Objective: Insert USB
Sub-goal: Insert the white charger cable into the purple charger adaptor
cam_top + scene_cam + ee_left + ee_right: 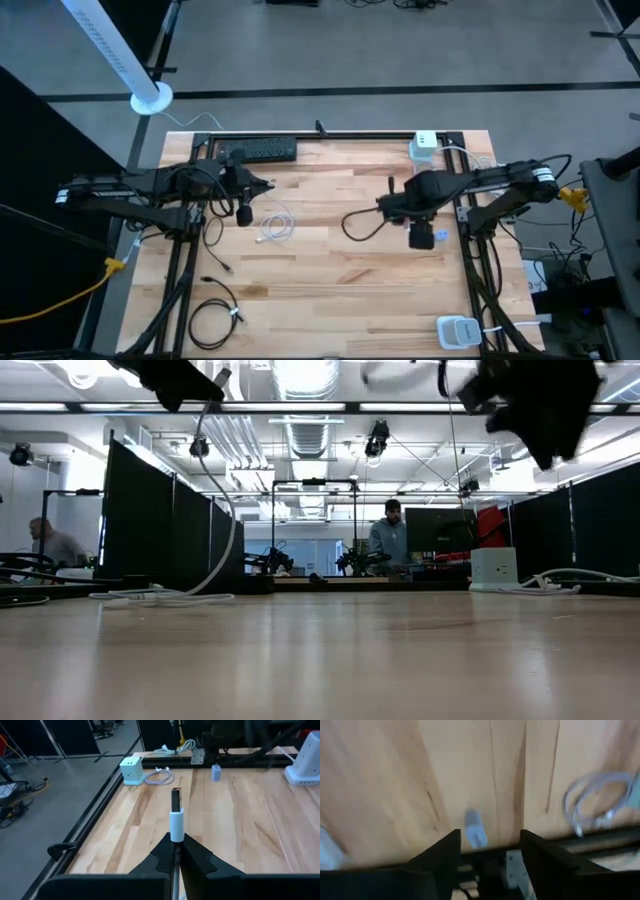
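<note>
Mid table (330, 270) betw. the arms is bare wood, room to pass. Obstacles: white cable (275, 228) just beside left gripper (268, 185), black cable loop (362, 226) beside right gripper (385, 205), power strip (258, 151) and white charger (424, 146) at far edge.

Matt pale wooden table (250, 830); smooth white plastic USB plug (177, 817), metal tip.

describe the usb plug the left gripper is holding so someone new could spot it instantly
Start at the wooden table and find the left arm on its left side. The left gripper is shut on the USB plug, which sticks out forward between its fingertips. Unlike the loose white cable coiled on the table nearby, it is held in the air: white body, dark metal tip.
</note>
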